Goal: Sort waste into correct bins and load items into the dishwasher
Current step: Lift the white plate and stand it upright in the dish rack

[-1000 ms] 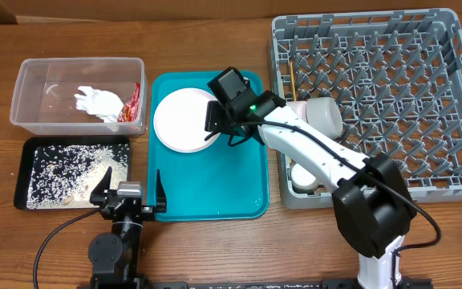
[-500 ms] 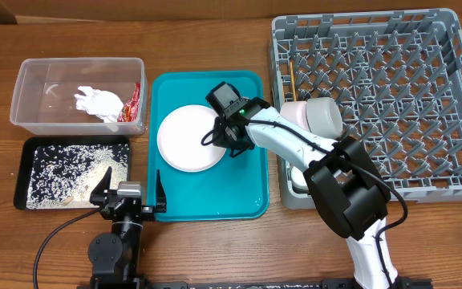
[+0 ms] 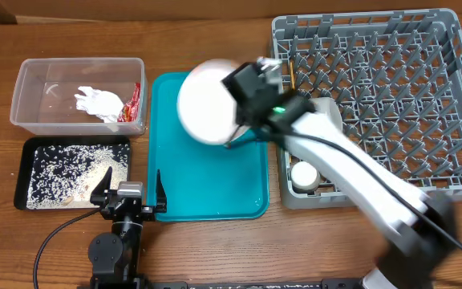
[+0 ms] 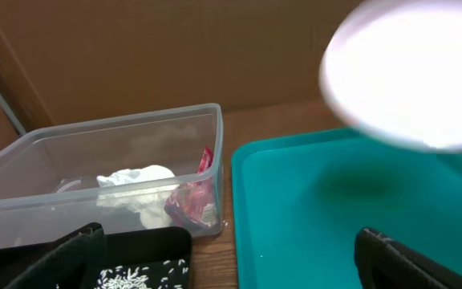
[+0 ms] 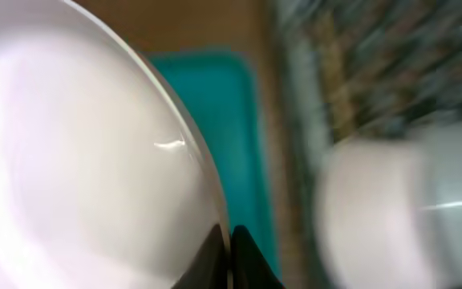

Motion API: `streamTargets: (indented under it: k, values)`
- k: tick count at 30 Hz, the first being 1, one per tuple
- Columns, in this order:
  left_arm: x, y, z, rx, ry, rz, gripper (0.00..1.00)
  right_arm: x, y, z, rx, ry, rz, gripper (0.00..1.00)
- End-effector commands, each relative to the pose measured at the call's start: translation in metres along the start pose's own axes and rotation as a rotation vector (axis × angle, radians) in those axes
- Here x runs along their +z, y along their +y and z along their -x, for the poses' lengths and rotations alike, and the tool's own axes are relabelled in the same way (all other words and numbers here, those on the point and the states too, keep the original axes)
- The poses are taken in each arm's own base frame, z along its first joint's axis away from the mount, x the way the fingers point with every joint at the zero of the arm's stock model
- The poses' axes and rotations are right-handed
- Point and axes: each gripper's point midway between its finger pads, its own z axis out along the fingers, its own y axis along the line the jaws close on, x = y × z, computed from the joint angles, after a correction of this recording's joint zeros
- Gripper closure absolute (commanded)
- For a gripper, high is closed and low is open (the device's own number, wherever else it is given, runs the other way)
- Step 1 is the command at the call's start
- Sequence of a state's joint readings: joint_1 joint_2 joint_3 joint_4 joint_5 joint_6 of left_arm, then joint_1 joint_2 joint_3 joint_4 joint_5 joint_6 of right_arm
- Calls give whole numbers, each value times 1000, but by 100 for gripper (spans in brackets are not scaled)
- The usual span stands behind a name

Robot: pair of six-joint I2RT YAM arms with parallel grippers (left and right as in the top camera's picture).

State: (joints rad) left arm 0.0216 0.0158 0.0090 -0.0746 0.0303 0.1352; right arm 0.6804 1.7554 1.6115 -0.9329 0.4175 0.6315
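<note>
The round white plate [image 3: 205, 100] hangs tilted above the teal tray [image 3: 207, 185], and my right gripper [image 3: 234, 120] is shut on its right rim. The right wrist view shows the plate [image 5: 79, 160] filling the left side, with my right gripper [image 5: 229, 241] pinching its edge. The grey dish rack [image 3: 375, 18] at the right holds a white bowl [image 3: 325, 114], a small cup [image 3: 303, 175] and a chopstick [image 3: 291, 76]. My left gripper [image 3: 129, 186] rests open near the front edge, holding nothing. From the left wrist, my open left gripper [image 4: 231, 269] looks up at the plate [image 4: 411, 76].
The clear tub [image 3: 30, 80] at the back left holds a crumpled napkin [image 3: 99, 102] and a red wrapper [image 3: 132, 103]. In front of it the black tray [image 3: 30, 193] holds rice grains [image 3: 66, 164]. The right arm reaches over the rack's left edge.
My right gripper has shut on the plate's rim and lifted it off the teal tray, up and toward the rack. The left arm has not moved.
</note>
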Motion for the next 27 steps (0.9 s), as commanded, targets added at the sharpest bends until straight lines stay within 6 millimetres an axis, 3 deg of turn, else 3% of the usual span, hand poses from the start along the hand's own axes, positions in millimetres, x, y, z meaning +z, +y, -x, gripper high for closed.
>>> streamTargets:
  k: [1, 4, 7, 12, 18, 21, 27]
  values:
    - [0, -1, 0, 19, -6, -7, 0, -71, -76, 74, 6, -368, -310, 96]
    - [0, -1, 0, 19, -6, -7, 0, -115, -120, 103, -34, -539, -566, 96]
    - [0, -1, 0, 19, -6, -7, 0, -132, -149, 120, -86, -582, -758, 96]
    - [0, -1, 0, 19, -6, -7, 0, -114, -192, 135, -124, -499, -893, 96]
    - [0, -1, 0, 19, -6, -7, 0, -112, -243, 128, -196, -355, -1061, 96]
    - [0, -1, 0, 19, -6, -7, 0, -109, -256, 121, -212, -298, -1073, 96]
    - [0, -1, 0, 19, -6, -7, 0, -93, -267, 90, -140, -230, -1032, 96]
